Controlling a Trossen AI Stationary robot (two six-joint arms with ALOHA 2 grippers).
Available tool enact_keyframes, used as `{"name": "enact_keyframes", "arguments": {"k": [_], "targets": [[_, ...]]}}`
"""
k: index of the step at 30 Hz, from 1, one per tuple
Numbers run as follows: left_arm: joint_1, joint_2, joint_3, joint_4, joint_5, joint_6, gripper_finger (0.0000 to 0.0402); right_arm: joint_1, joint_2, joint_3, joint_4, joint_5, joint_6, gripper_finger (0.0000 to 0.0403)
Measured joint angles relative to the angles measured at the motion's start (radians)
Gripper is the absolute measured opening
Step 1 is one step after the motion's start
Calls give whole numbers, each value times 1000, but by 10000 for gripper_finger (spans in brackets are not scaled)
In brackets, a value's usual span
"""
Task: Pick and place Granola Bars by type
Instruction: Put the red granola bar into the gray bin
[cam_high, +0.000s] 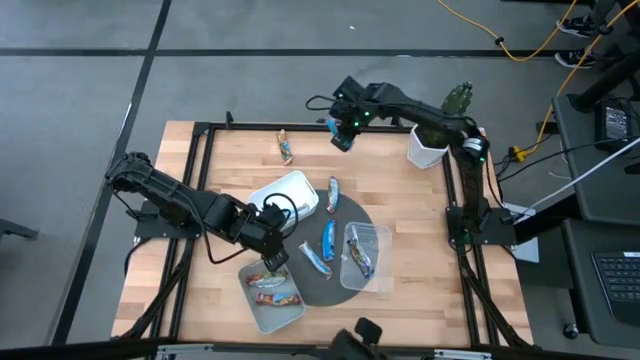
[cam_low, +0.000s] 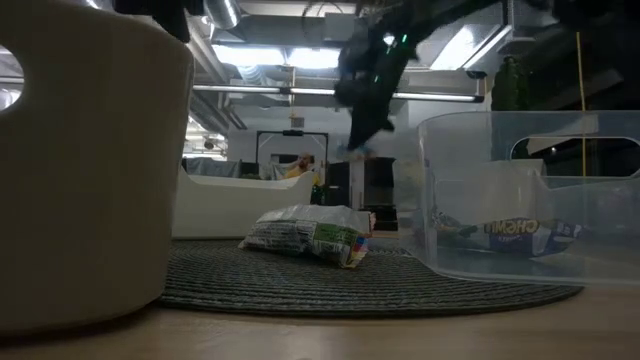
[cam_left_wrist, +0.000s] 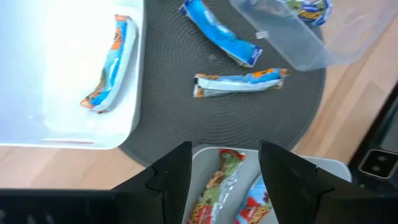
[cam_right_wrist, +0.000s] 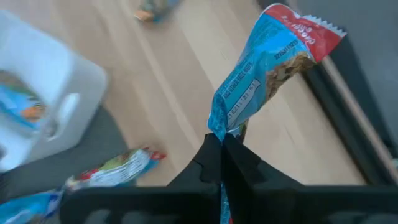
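My right gripper hangs high over the table's far edge, shut on a blue granola bar. My left gripper is open, its fingers well above a grey tub near the near edge that holds red-brown and green bars. Two blue bars lie flat on the dark round mat. Another blue bar lies in the white tub, and one lies in a clear tub. One more bar lies on the wood by the far edge. My right gripper pinches the blue bar around its middle between the two shut fingers. The rest of the bar sticks out on both sides of the fingers, lifted clear of the table.
A white cup with a green thing in it stands at the far right corner. One more bar lies at the mat's far edge beside the white tub. Black frame rails run round the table. Bare wood lies between the far edge and the tubs.
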Motion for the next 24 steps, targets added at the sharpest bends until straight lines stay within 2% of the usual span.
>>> {"name": "enact_keyframes", "arguments": {"k": [10, 16, 21, 24], "targets": [[-30, 0, 0, -65, -41, -25, 177, 52, -299, 0, -191, 24, -70, 4], [-48, 0, 0, -96, -103, -29, 177, 142, -461, 0, -206, 18, -73, 5], [-47, -18, 0, -92, -233, -29, 177, 257, -530, 0, -185, 19, -94, 5], [-47, -54, 0, -51, -367, -22, 177, 332, -554, 0, -141, 31, -95, 5]]}}
